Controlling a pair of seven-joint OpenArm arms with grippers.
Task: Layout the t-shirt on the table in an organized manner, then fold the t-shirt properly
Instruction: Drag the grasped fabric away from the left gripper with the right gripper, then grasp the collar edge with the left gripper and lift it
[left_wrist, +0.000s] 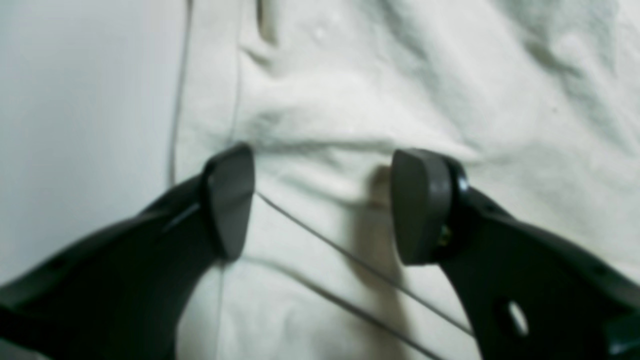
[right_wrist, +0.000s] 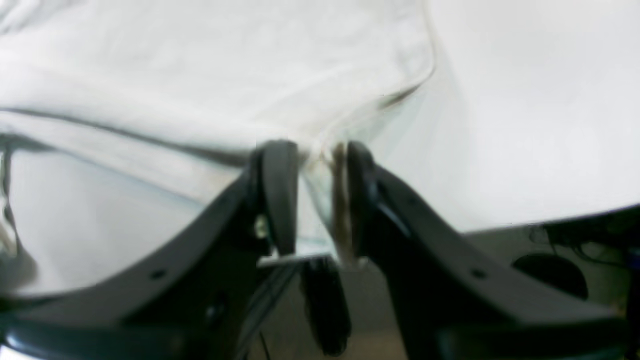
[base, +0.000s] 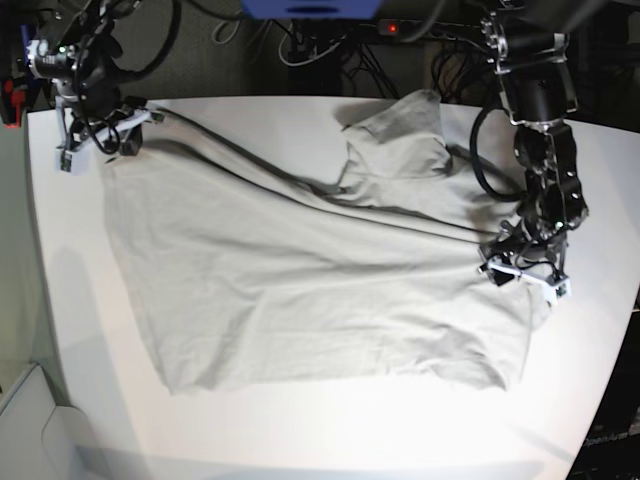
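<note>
The light grey-beige t-shirt lies spread across the white table, with wrinkles and a bunched fold toward the far right. My left gripper hovers over the shirt's right side. In the left wrist view the left gripper is open, with the t-shirt beneath it and a seamed edge beside bare table. My right gripper is at the shirt's far left corner. Seen from the right wrist, the right gripper has its jaws a little apart, with a corner of the t-shirt lying between them.
Cables and a power strip run behind the table's far edge. A white bin stands off the table's near left corner. In the right wrist view the table ends at an edge on the lower right, with dark floor beyond it.
</note>
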